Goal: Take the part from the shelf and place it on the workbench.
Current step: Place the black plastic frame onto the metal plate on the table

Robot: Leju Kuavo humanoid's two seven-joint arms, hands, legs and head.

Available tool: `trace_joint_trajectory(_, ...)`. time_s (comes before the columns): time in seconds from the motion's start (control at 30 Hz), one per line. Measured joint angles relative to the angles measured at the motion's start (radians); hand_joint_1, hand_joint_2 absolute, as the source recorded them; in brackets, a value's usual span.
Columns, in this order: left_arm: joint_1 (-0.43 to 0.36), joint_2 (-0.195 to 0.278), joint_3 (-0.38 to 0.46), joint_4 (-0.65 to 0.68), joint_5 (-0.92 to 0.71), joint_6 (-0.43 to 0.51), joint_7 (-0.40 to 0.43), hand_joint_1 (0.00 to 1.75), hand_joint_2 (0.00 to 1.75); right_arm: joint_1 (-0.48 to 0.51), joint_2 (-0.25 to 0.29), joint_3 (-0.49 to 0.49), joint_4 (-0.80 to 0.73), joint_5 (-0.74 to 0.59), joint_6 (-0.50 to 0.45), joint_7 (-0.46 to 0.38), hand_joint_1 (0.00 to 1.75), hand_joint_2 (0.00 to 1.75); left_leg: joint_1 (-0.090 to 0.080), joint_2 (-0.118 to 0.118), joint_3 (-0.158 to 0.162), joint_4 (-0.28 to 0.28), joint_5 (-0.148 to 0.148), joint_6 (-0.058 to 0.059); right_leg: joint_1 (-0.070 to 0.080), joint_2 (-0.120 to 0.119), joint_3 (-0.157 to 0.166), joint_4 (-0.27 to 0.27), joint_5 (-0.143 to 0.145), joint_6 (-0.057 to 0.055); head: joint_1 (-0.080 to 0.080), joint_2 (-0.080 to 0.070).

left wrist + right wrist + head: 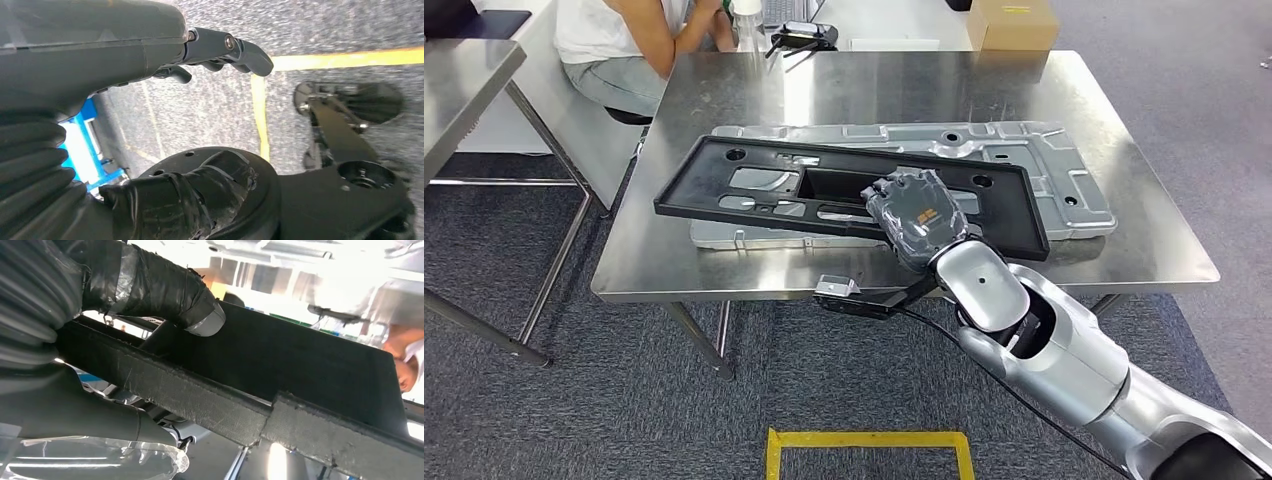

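Carpet with a yellow taped square (870, 450) lay nearest us, at six o'clock. Our left hand (220, 52) hung over that floor, fingers curled loosely and holding nothing. From five o'clock our right arm reached up to the desk (724, 270), and our right hand (916, 217) was clamped on the near rail of the black part (844, 195), palm and fingers over the top and thumb beneath, as our wrist camera showed. We judged that grip suited a long flat frame, since the rail gave the fingers an edge to close around. The part was held in the air above a silver stamped panel (1064, 180) at the desk's centre, so it seemed all but delivered, with only lowering and release left. Beyond, at eleven o'clock, a seated person (624, 40) waited; at one o'clock stood a cardboard box (1014, 22).
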Motion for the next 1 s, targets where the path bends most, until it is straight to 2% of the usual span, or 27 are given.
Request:
trace_joint_trajectory(0.03, -0.001, 0.0, 0.0, 0.0, 0.0, 0.0, 0.0, 0.0, 1.75, -0.001, 0.0, -0.002, 0.002, -0.001, -0.001, 0.0, 1.75, 1.75, -0.002, -0.002, 0.003, 0.005, -0.009, -0.005, 0.001, 0.001, 0.021, -0.054, 0.018, -0.003, 0.0, 0.0)
trace_joint_trajectory(0.07, -0.003, 0.0, 0.0, 0.0, 0.0, 0.0, -0.001, 0.0, 1.75, -0.002, 0.0, -0.004, 0.005, -0.002, -0.001, 0.0, 1.75, 1.75, -0.003, -0.003, 0.002, 0.008, -0.014, -0.011, 0.003, 0.002, 0.032, -0.082, 0.02, -0.007, -0.001, 0.0)
trace_joint_trajectory(0.17, -0.006, 0.0, 0.0, 0.0, 0.0, 0.0, -0.001, 0.0, 1.75, 0.001, 0.0, -0.008, 0.013, -0.004, -0.004, 0.0, 1.75, 1.75, -0.002, -0.003, 0.001, 0.008, -0.023, -0.029, 0.005, 0.006, 0.041, -0.096, 0.003, -0.022, -0.003, 0.0)
trace_joint_trajectory(0.23, -0.004, 0.0, 0.0, 0.0, 0.001, 0.0, -0.001, 0.0, 1.75, 0.002, -0.001, -0.012, 0.019, -0.004, -0.007, 0.001, 1.75, 1.75, -0.001, 0.002, -0.015, 0.046, -0.044, -0.039, 0.0, 0.006, 0.053, -0.102, -0.004, -0.034, -0.005, 0.0)
trace_joint_trajectory(0.27, -0.004, 0.0, 0.0, 0.0, 0.001, 0.0, -0.001, 0.0, 1.75, 0.002, -0.001, -0.014, 0.023, -0.004, -0.009, 0.001, 1.75, 1.75, 0.0, 0.006, -0.041, 0.094, -0.064, -0.043, -0.001, 0.006, 0.06, -0.104, -0.008, -0.038, -0.006, 0.0)
trace_joint_trajectory(0.33, -0.003, 0.0, 0.0, 0.0, 0.001, 0.0, -0.002, 0.0, 1.75, 0.005, -0.001, -0.017, 0.029, -0.005, -0.013, 0.001, 1.75, 1.75, 0.0, 0.009, -0.122, 0.229, -0.099, -0.048, 0.0, 0.005, 0.074, -0.105, -0.019, -0.044, -0.009, 0.0)
trace_joint_trajectory(0.37, -0.003, 0.0, 0.0, 0.0, 0.001, 0.0, -0.002, 0.0, 1.75, 0.009, -0.001, -0.017, 0.032, -0.006, -0.014, 0.0, 1.75, 1.75, 0.0, 0.009, -0.157, 0.275, -0.099, -0.049, 0.001, 0.005, 0.082, -0.105, -0.026, -0.044, -0.008, 0.0)
trace_joint_trajectory(0.4, -0.003, 0.0, 0.0, 0.0, 0.002, 0.0, -0.002, 0.0, 1.75, 0.013, -0.001, -0.017, 0.036, -0.007, -0.014, -0.002, 1.75, 1.75, 0.0, 0.009, -0.177, 0.289, -0.081, -0.049, 0.002, 0.005, 0.091, -0.105, -0.032, -0.044, -0.008, 0.0)
trace_joint_trajectory(0.43, -0.003, 0.0, 0.0, 0.0, 0.002, 0.0, -0.002, 0.0, 1.75, 0.017, -0.001, -0.017, 0.039, -0.008, -0.014, -0.003, 1.75, 1.75, 0.0, 0.009, -0.176, 0.261, -0.043, -0.046, 0.003, 0.005, 0.102, -0.105, -0.04, -0.044, -0.008, 0.0)
trace_joint_trajectory(0.47, -0.002, 0.0, 0.0, 0.0, 0.002, 0.0, -0.001, 0.0, 1.75, 0.019, -0.001, -0.017, 0.042, -0.009, -0.014, -0.004, 1.75, 1.75, -0.001, 0.009, -0.16, 0.202, 0.006, -0.042, 0.003, 0.005, 0.115, -0.105, -0.047, -0.043, -0.008, 0.0)
trace_joint_trajectory(0.5, -0.001, 0.0, 0.0, 0.0, 0.002, 0.0, -0.001, 0.0, 1.75, 0.019, -0.001, -0.018, 0.044, -0.009, -0.014, -0.005, 1.75, 1.75, -0.002, 0.01, -0.136, 0.134, 0.046, -0.036, 0.004, 0.005, 0.125, -0.105, -0.054, -0.042, -0.008, 0.0)
trace_joint_trajectory(0.53, -0.001, 0.0, 0.0, 0.0, 0.002, 0.0, -0.001, 0.0, 1.75, 0.018, -0.001, -0.018, 0.047, -0.009, -0.014, -0.005, 1.75, 1.75, -0.005, 0.01, -0.11, 0.071, 0.07, -0.03, 0.005, 0.007, 0.132, -0.105, -0.062, -0.038, -0.008, 0.0)
trace_joint_trajectory(0.57, -0.002, 0.001, 0.0, 0.0, 0.002, 0.0, -0.001, 0.0, 1.75, 0.018, -0.001, -0.019, 0.049, -0.009, -0.015, -0.005, 1.75, 1.75, -0.009, 0.011, -0.093, 0.032, 0.078, -0.025, 0.006, 0.008, 0.136, -0.107, -0.067, -0.033, -0.008, 0.0)
trace_joint_trajectory(0.6, -0.003, 0.002, 0.0, 0.0, 0.002, 0.001, -0.001, 0.0, 1.75, 0.018, -0.001, -0.021, 0.051, -0.009, -0.015, -0.005, 1.75, 1.75, -0.012, 0.011, -0.083, 0.014, 0.072, -0.021, 0.006, 0.008, 0.138, -0.108, -0.07, -0.028, -0.007, 0.0)
trace_joint_trajectory(0.7, -0.005, 0.002, 0.0, 0.0, 0.003, 0.001, -0.001, 0.0, 1.75, 0.018, 0.0, -0.022, 0.054, -0.009, -0.015, -0.005, 1.75, 1.75, -0.016, 0.011, -0.079, 0.007, 0.064, -0.017, 0.005, 0.007, 0.14, -0.112, -0.073, -0.021, -0.005, 0.0)
trace_joint_trajectory(0.83, -0.004, 0.001, 0.0, 0.0, 0.003, 0.001, -0.001, 0.0, 1.75, 0.019, 0.0, -0.023, 0.056, -0.009, -0.016, -0.007, 1.75, 1.75, -0.013, 0.011, -0.071, -0.002, 0.064, -0.01, 0.006, 0.005, 0.145, -0.117, -0.075, -0.013, -0.005, 0.0)
trace_joint_trajectory(0.87, -0.004, 0.001, 0.0, 0.0, 0.003, 0.001, -0.001, 0.0, 1.75, 0.02, 0.001, -0.025, 0.058, -0.009, -0.016, -0.008, 1.75, 1.75, -0.01, 0.011, -0.061, -0.009, 0.062, -0.003, 0.005, 0.005, 0.111, -0.054, -0.1, -0.007, -0.002, 0.0)
trace_joint_trajectory(0.93, -0.004, 0.0, 0.0, 0.0, 0.003, 0.001, -0.001, 0.0, 1.75, 0.027, 0.001, -0.029, 0.062, -0.009, -0.017, -0.01, 1.75, 1.75, -0.003, 0.01, -0.04, -0.02, 0.054, 0.007, 0.002, 0.004, 0.019, 0.097, -0.145, 0.003, 0.004, 0.0)
trace_joint_trajectory(0.97, -0.004, 0.0, 0.0, 0.0, 0.003, 0.001, -0.001, 0.0, 1.75, 0.031, 0.001, -0.03, 0.066, -0.009, -0.017, -0.01, 1.75, 1.75, -0.003, 0.009, -0.031, -0.02, 0.045, 0.009, 0.0, 0.004, -0.027, 0.161, -0.153, 0.007, 0.007, 0.0)
trace_joint_trajectory(1.0, -0.003, -0.001, 0.0, 0.0, 0.003, 0.001, -0.001, 0.0, 1.75, 0.034, 0.001, -0.03, 0.068, -0.009, -0.018, -0.01, 1.75, 1.75, -0.002, 0.008, -0.024, -0.018, 0.039, 0.007, -0.003, 0.004, -0.03, 0.142, -0.124, 0.008, 0.007, 0.0)
